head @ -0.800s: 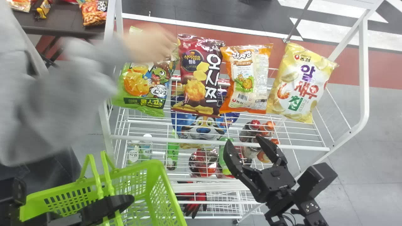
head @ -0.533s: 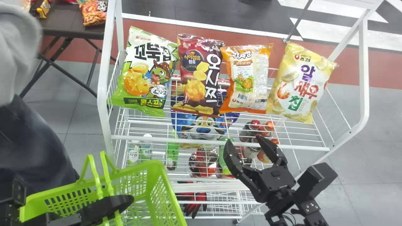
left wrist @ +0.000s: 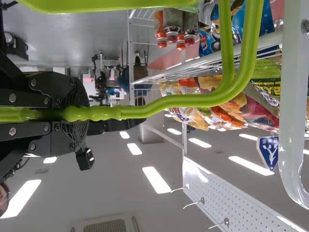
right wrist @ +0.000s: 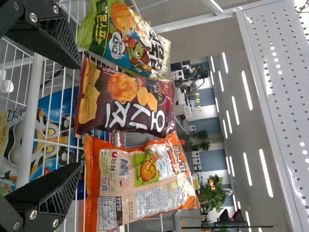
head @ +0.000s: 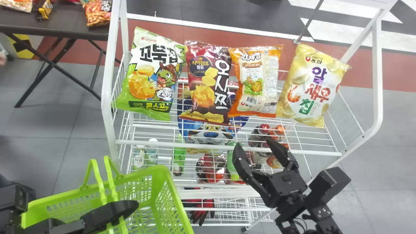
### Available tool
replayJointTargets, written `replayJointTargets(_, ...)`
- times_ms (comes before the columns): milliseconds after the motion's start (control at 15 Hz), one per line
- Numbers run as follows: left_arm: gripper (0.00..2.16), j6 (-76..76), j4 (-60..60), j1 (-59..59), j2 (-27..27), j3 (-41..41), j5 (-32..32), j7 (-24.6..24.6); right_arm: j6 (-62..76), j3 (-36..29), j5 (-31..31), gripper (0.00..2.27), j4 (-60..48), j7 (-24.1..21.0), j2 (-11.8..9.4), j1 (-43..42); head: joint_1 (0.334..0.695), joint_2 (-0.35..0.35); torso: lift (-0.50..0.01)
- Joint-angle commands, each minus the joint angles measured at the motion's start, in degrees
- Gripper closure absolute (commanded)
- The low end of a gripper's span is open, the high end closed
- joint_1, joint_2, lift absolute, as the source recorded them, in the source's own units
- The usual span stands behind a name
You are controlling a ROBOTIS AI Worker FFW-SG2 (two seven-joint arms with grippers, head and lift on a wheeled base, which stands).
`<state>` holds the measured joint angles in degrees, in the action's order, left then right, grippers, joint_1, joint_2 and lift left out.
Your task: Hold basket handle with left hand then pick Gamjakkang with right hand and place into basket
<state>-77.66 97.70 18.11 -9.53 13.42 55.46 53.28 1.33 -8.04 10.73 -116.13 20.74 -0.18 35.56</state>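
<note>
- My right gripper (head: 254, 144), the nearer, hangs with fingers apart.
- The orange snack bag (head: 255, 81) stands upright ahead of me.
- My left gripper (left wrist: 79, 113) clamps the basket handle (left wrist: 174, 102).

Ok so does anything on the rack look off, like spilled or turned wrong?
The orange bag, beside the maroon bag, looks turned around: its barcode side faces out, while the maroon one shows its front. I see nothing spilled.

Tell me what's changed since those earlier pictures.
The maroon bag has slid slightly toward the robot. Nothing was newly grasped or released: the left gripper still holds the basket handle, and the right gripper remains open and empty. The Gamjakkang, green bag and yellow bag stayed put.
</note>
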Motion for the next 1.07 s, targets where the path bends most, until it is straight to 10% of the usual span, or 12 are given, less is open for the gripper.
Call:
replayJointTargets(0,2.15,0.00,-0.14,-0.27,-0.05,-0.14,-0.09,-0.02,-1.47,-0.75,-0.18,0.09,0.02,-0.08,0.23,-1.98,0.695,-0.238,-0.017)
replayJointTargets(1000,2.15,-1.58,0.21,-0.36,-0.67,0.12,0.17,-0.72,-28.19,-8.93,-2.56,0.04,10.57,-1.23,0.23,-30.46,0.695,-0.295,-0.017)
